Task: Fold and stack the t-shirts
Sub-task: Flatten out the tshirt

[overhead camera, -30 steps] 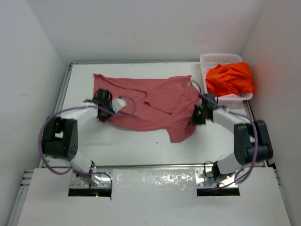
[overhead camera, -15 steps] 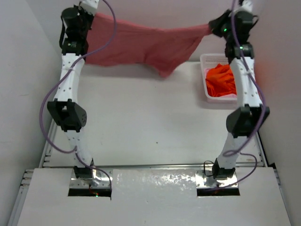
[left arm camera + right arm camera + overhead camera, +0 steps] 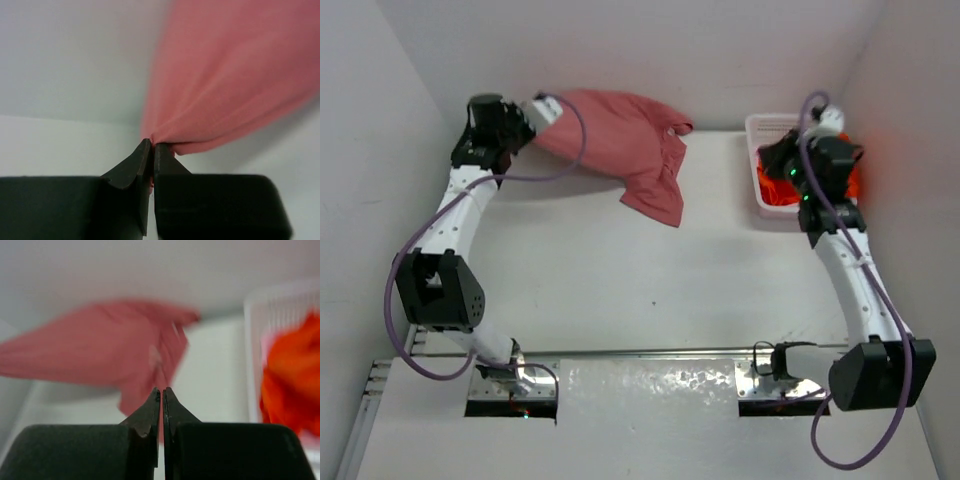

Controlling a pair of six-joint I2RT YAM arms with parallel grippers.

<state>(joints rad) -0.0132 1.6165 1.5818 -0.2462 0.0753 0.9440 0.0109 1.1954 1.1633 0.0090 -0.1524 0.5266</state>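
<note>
**A:** From the top camera, where is the rose-red t-shirt (image 3: 620, 135)?

**B:** At the far left of the surface (image 3: 620, 290). It hangs from the raised left tool (image 3: 538, 112) and drapes to the right. Its lowest corner points down at the surface, but I cannot tell whether it touches. The right tool (image 3: 770, 160) is raised over the left side of the white basket (image 3: 765, 125). The orange t-shirt (image 3: 775, 192) lies in that basket, mostly hidden behind the arm.

**A:** And the left wrist camera?

**B:** The left tool (image 3: 152, 146) is pinched tight on a gathered bit of the rose-red t-shirt (image 3: 230, 75). The cloth fans up and to the right from the tips.

**A:** And the right wrist?

**B:** The right tool (image 3: 161, 391) has its jaws pressed together with nothing between them. Beyond it the rose-red t-shirt (image 3: 125, 355) shows as a blur. On the right is the basket (image 3: 280, 302) with the orange t-shirt (image 3: 292, 375) inside.
</note>
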